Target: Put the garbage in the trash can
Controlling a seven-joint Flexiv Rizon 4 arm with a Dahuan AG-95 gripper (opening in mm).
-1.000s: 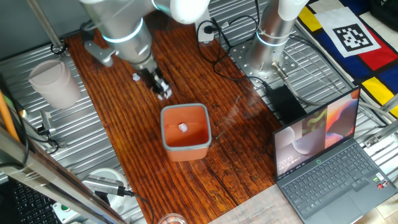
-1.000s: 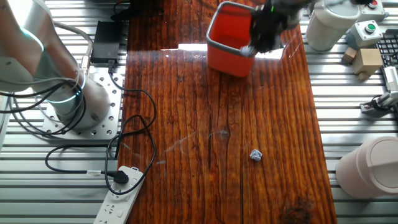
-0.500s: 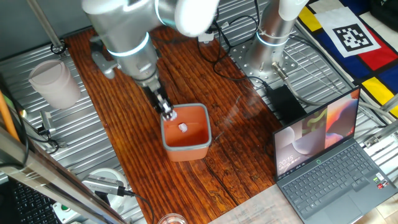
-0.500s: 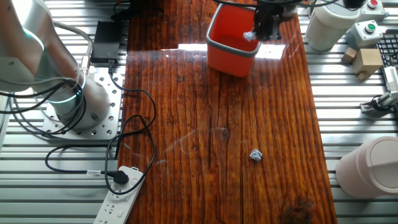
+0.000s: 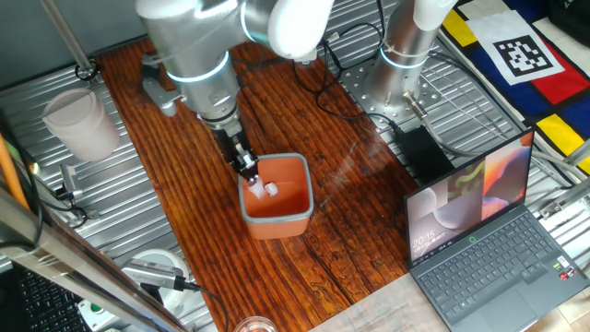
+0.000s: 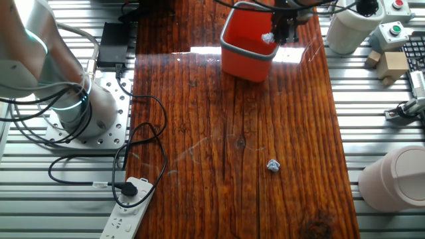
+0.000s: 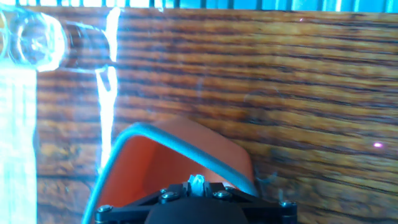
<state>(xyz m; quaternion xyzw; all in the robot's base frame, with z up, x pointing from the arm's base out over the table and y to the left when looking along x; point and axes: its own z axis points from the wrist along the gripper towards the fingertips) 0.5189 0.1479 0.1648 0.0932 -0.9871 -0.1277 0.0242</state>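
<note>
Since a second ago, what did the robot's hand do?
The gripper carried a scrap from beside the bin to over its rim, and it hasn't let go. The bin, the scrap inside it, the loose scrap and the cup stayed put.

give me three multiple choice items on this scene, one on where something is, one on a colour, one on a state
1. Where does the loose scrap lie?
A. on the bare wooden table, far from the bin
B. on the laptop
C. inside the white cup

2. What colour is the trash can?
A. blue
B. terracotta orange
C. black

3. What is the claw doing?
A. resting open on the table
B. pinching a white scrap over the bin's rim
C. gripping the cup

Answers:
1. A, the other fixed view shows it alone on the wood.
2. B, both fixed views show orange walls.
3. B, a white bit sits between its tips above the bin.
</note>
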